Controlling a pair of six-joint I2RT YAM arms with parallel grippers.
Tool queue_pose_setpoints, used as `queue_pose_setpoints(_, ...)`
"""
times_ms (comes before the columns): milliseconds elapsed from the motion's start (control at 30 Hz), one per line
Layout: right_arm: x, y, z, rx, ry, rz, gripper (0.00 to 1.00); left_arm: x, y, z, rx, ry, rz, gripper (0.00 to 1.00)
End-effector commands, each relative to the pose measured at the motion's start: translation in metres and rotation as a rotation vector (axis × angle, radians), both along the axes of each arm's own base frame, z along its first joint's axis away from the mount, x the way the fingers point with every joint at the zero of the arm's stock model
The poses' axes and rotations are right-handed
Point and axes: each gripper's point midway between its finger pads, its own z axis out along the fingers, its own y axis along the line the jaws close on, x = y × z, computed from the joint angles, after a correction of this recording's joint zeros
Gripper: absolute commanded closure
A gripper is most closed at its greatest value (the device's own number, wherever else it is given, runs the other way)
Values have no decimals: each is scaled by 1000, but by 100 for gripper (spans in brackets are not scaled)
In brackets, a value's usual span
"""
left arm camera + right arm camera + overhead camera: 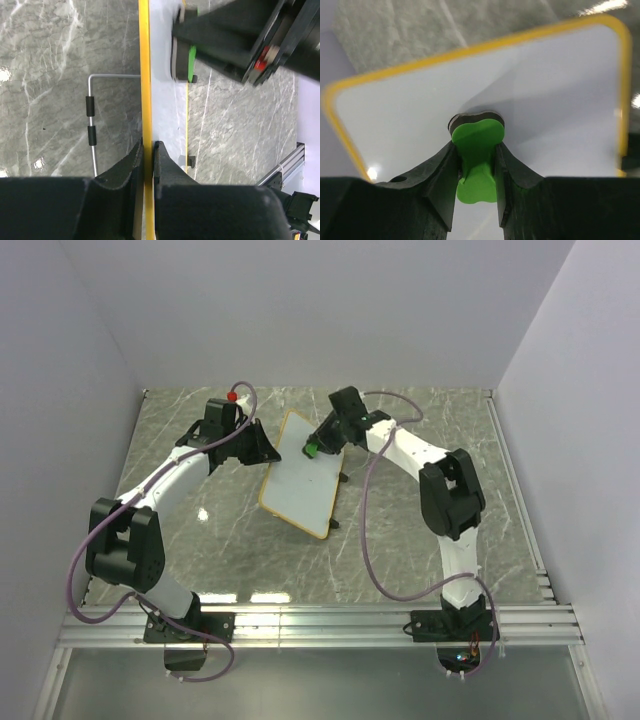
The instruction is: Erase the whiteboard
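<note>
Two arms are on one board. The whiteboard [300, 475] stands tilted around the middle of the marble table [420, 540], with a wire stand [91, 150] behind it. The left gripper [147, 150] has its fingers squeezed onto the board's yellow frame edge. The right gripper [476, 147] is pinching a green eraser [476, 175], dark felt side against the white surface, somewhere in the board's far half. The surface looks clean to me, but the right wrist view is blurry, so I can't rule out faint marks.
</note>
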Motion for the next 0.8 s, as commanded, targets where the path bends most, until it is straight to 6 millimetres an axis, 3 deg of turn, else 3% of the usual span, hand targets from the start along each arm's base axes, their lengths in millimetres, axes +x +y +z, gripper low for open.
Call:
queue_pose_setpoints(0, -52, -13, -47, -89, 91, 29, 100, -15, -20, -19, 33, 45, -98, 100)
queue_pose_setpoints(100, -94, -14, -66, -102, 132, 52, 100, -12, -21, -19, 31, 41, -94, 100)
queue_pose_setpoints(200, -128, -9, -73, -97, 149, 65, 100, -10, -21, -17, 30, 36, -92, 100)
queue_pose_setpoints(333, -146, 6, -62, -94, 132, 114, 100, -7, -22, -16, 28, 30, -86, 100)
queue_pose_setpoints(467, -132, 9, -47, -106, 95, 97, 100, -7, -21, -19, 30, 37, -84, 100)
queue_pose_setpoints(600, -102, 7, -36, -113, 65, 61, 100, -8, -21, -18, 33, 37, -80, 100)
queue_pose_setpoints(767, -70, -13, -49, -144, 81, 15, 100, -14, -18, -16, 37, 39, -73, 100)
